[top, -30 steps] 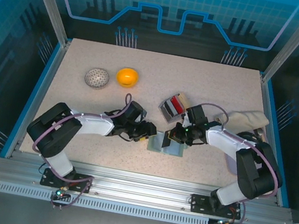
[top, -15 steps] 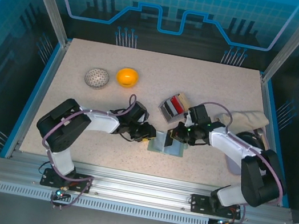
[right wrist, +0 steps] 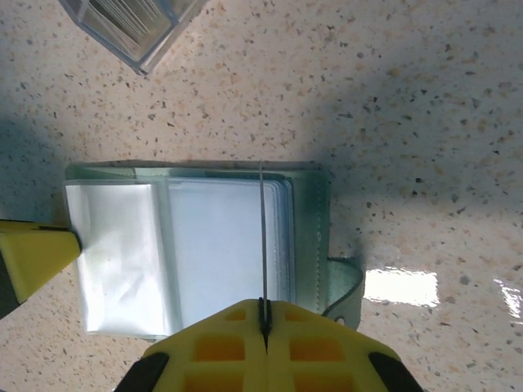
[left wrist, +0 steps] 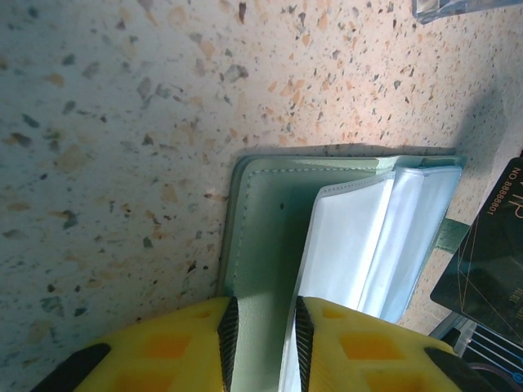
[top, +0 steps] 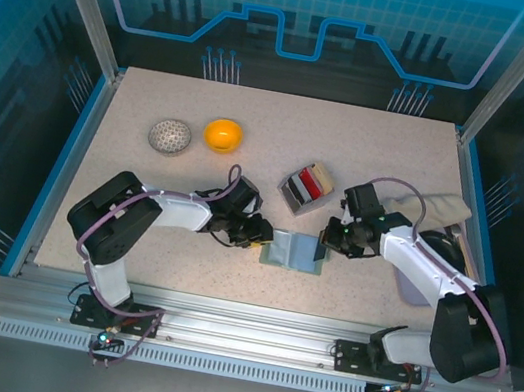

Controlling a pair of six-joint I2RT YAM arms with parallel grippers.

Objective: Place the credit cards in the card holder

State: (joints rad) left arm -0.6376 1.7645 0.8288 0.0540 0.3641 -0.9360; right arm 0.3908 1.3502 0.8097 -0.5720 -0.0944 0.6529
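Your left gripper (left wrist: 263, 331) is closing on the left cover of the card holder (left wrist: 261, 220). The holder lies open by the middle of the near edge of the desk (top: 382, 146). Your right gripper (right wrist: 263, 314) is clamped tight on a black card (left wrist: 490, 253). Its own wrist view shows the card edge-on over the pockets; the left wrist view shows its printed face. Since a second ago, the right gripper has drawn back rightward.

My right pincer (right wrist: 263, 314) has drawn back from above the card holder (top: 295, 252) to its right edge, with the credit card (right wrist: 261, 245) edge-on between its fingers. The holder's pockets now lie uncovered ahead of it. My left pincer (left wrist: 262, 322) has narrowed its jaws onto the holder's cover.
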